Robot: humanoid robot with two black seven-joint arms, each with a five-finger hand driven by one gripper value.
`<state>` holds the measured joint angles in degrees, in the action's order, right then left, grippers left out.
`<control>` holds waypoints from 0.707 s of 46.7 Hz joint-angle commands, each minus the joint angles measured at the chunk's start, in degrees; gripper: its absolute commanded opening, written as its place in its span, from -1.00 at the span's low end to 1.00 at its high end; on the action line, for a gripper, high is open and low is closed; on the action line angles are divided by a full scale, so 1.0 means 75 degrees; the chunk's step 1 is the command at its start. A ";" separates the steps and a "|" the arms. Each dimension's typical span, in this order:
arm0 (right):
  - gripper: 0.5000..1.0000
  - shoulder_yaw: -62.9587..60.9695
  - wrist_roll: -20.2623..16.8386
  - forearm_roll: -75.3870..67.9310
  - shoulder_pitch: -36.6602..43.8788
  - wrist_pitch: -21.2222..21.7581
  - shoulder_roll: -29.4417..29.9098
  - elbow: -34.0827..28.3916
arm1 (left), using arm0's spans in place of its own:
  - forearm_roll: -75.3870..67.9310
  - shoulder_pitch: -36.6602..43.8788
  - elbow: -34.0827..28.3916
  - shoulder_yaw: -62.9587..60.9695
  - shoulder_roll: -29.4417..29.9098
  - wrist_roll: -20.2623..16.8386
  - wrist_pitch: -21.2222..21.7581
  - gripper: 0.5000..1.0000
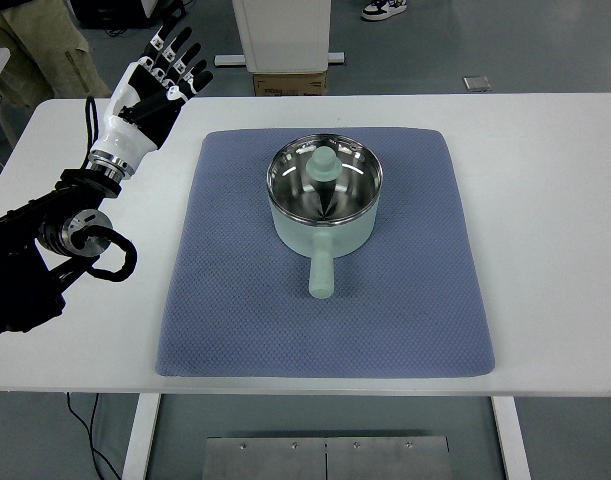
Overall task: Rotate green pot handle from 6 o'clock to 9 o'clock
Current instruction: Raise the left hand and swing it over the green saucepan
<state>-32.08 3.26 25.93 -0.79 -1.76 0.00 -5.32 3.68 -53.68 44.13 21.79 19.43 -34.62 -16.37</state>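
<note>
Up at about 10 o'clock from the middle of the white table [545,240], the left hand [157,82] is hovering over the table's far-left corner with its black-tipped fingers [175,48] spread and extended away from the robot, gripping nothing and touching nothing. Its white palm shell is facing upward and to the right, and the black forearm is reaching in from the picture's left edge at roughly 8 o'clock, with a loop of black cable hanging beside the wrist joint.

Well apart from that hand, toward 4 o'clock from it, the green pot [324,198] is sitting upright on the blue mat [235,300], in the mat's upper half and close to its centre line. The pot's steel interior is showing around a green knob. The pot handle [322,273] is pointing straight toward the robot, at 6 o'clock from the pot's body, and lying just above the mat.

The mat is covering most of the tabletop's middle, its left edge lying near the hand but not beneath it.

Beyond the table's far edge, a person's shoe [384,9] is showing on the floor at 12 o'clock, and a person's trouser leg [35,45] is standing at the upper left.
</note>
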 commanded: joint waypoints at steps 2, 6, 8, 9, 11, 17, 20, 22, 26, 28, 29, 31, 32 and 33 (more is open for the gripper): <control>1.00 0.0000 -0.0002 0.0000 0.0000 0.0000 0.0000 -0.0005 | -0.0256 -0.0096 0.0233 0.0000 0.0080 -0.0001 0.0015 1.00; 1.00 0.0000 -0.0002 0.0000 0.0000 0.0000 0.0000 -0.0005 | -0.0478 -0.0166 0.0432 0.0000 0.0116 -0.0001 0.0015 1.00; 1.00 0.0000 -0.0002 0.0000 0.0000 0.0000 0.0000 -0.0005 | -0.0642 -0.0190 0.0514 0.0000 0.0151 -0.0001 0.0015 1.00; 1.00 -0.0011 -0.0002 0.0000 0.0000 0.0000 0.0000 0.0006 | -0.0736 -0.0202 0.0550 0.0000 0.0174 -0.0013 0.0015 1.00; 1.00 0.0000 -0.0002 0.0000 0.0000 0.0000 0.0000 -0.0005 | -0.0900 -0.0213 0.0620 0.0000 0.0186 -0.0013 0.0015 1.00; 1.00 0.0000 -0.0002 0.0000 0.0000 0.0000 0.0000 -0.0005 | -0.1298 -0.0307 0.0714 0.0012 0.0186 -0.0013 0.0015 1.00; 1.00 0.0000 -0.0002 0.0000 0.0000 0.0000 0.0000 -0.0005 | -0.1392 -0.0331 0.0714 0.0012 0.0186 -0.0013 0.0015 1.00; 1.00 0.0000 -0.0002 0.0000 0.0000 0.0000 0.0000 -0.0005 | -0.1439 -0.0354 0.0714 0.0024 0.0174 -0.0013 0.0015 1.00; 1.00 0.0000 -0.0002 0.0000 0.0000 0.0000 0.0000 -0.0005 | -0.1486 -0.0389 0.0714 0.0024 0.0151 -0.0013 -0.0008 1.00; 1.00 0.0000 -0.0002 0.0000 0.0000 0.0000 0.0000 -0.0005 | -0.1545 -0.0401 0.0714 0.0024 0.0128 -0.0013 -0.0008 1.00; 1.00 0.0000 -0.0002 0.0000 0.0000 0.0000 0.0000 -0.0005 | -0.1580 -0.0401 0.0714 0.0024 0.0128 -0.0013 -0.0008 1.00; 1.00 0.0000 -0.0002 0.0000 0.0000 0.0000 0.0000 -0.0005 | -0.1685 -0.0401 0.0737 0.0024 0.0116 -0.0013 -0.0008 1.00; 1.00 0.0000 -0.0002 0.0000 0.0000 0.0000 0.0000 -0.0005 | -0.1755 -0.0412 0.0738 0.0024 0.0104 -0.0013 -0.0008 1.00; 1.00 0.0000 -0.0002 0.0000 0.0000 0.0000 0.0000 -0.0005 | -0.1837 -0.0401 0.0738 0.0024 0.0104 -0.0013 -0.0008 1.00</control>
<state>-32.08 3.25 25.93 -0.80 -1.76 0.00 -5.36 -8.61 -56.69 49.56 21.98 20.36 -34.73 -16.44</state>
